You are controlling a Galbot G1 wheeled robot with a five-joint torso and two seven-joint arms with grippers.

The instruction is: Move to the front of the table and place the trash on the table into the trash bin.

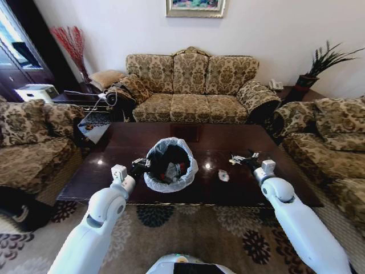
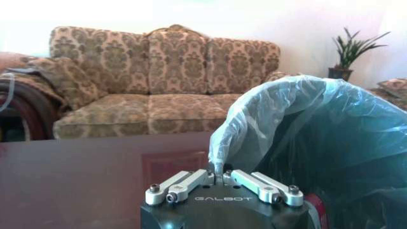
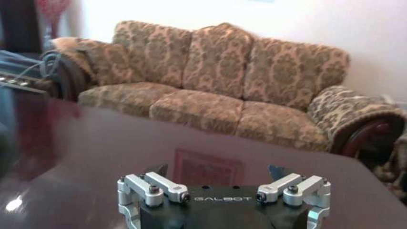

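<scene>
In the lower left of the head view the left gripper [image 1: 138,165] is pinched shut on the ruffled plastic liner at the rim of the trash bin [image 1: 169,164], which stands on the table [image 1: 108,171] a little left of centre; the left wrist view shows the two fingers drawn together on a fold of that bag, the bin [image 2: 318,143] rising just beyond them. Over at the lower right, the right gripper [image 1: 246,159] hovers above the dark tabletop with its fingers spread apart and nothing between them, as the right wrist view makes plain [image 3: 219,174]. Just by its tips lies a small crumpled bit of trash [image 1: 236,159], and a little nearer the bin a white scrap [image 1: 223,175] rests on the glossy wood. To my eye the step in hand is picking up that scrap by the fingertips, and it wants a low, level approach so the fingers close around the light piece rather than nudging it along the slick surface. The left arm would do well to hold the bag steady and open, so the drop goes cleanly inside. Farther back, the patterned sofa [image 1: 194,85] stands well clear of the work.
</scene>
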